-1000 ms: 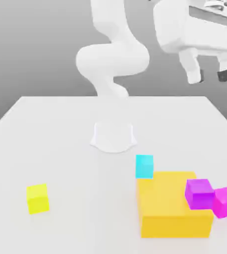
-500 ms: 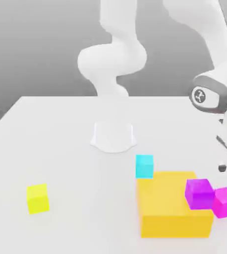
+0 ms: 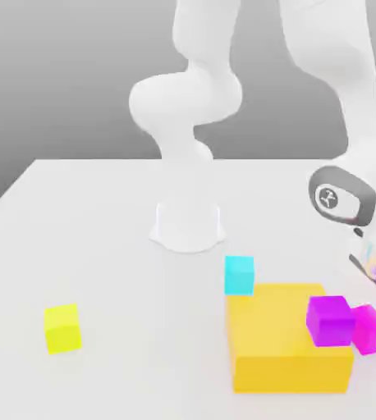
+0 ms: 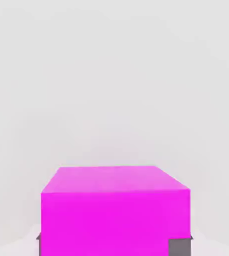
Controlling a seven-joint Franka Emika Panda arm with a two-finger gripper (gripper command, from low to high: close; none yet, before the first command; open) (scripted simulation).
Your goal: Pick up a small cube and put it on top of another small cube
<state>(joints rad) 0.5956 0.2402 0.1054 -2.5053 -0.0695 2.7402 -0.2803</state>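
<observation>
Magenta cube (image 3: pixel 365 332): between the fingertips, just beyond the yellow block's edge on the exterior view's right; whether it has left the table (image 3: pixel 142 361) cannot be told.
Gripper (image 4: pixel 115 246): closed on the magenta cube, with a finger at each of two opposite sides.
Cube from gripper: directly between the fingertips, so no sideways reach remains for the pick.
Cube's long axis: none to favour; its sides look alike, and the grip runs across one opposite pair.
Violet cube (image 3: pixel 331 321): nearest neighbour, towards the exterior view's left, apparently on the yellow block (image 3: pixel 290 373) by its right-hand edge.
Cyan cube (image 3: pixel 239 276): farther that way, at the block's far left corner.
Yellow cube (image 3: pixel 62 329): well apart, towards the table's left side.
Coming move: probably straight up first, then towards the exterior view's left if one of these cubes is the base; sliding sideways while low could knock the block or violet cube.
</observation>
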